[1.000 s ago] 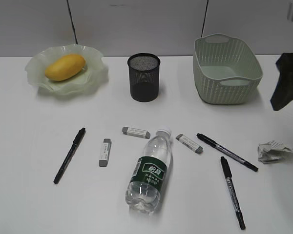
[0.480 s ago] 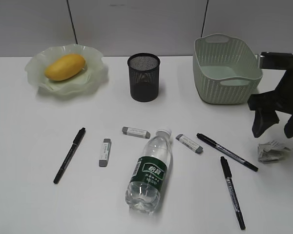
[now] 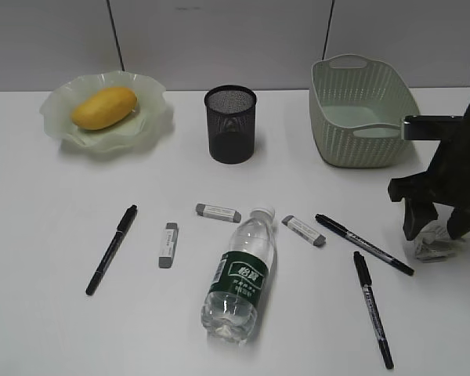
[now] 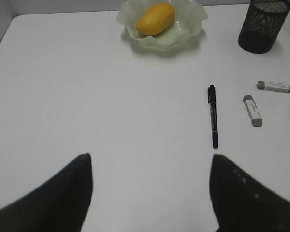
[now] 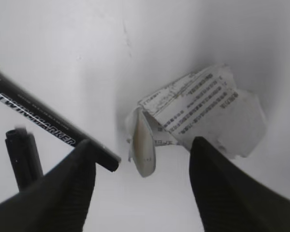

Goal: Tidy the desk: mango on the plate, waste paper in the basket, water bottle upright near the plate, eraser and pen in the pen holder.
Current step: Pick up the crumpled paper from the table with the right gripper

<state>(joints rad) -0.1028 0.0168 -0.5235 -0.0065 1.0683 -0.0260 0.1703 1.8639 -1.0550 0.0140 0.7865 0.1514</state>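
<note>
Waste paper — grey print, unreadable — sits between the spread right gripper fingers.

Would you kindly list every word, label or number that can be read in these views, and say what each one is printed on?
"TWIN MARKER": on the black pen in the right wrist view, only partly clear.
White characters on the water bottle label: too small to read.
Grey print on the waste paper: too blurred to read.
Print on the other pen: too small to read.

Pale grey wall panels with dark seams.
</note>
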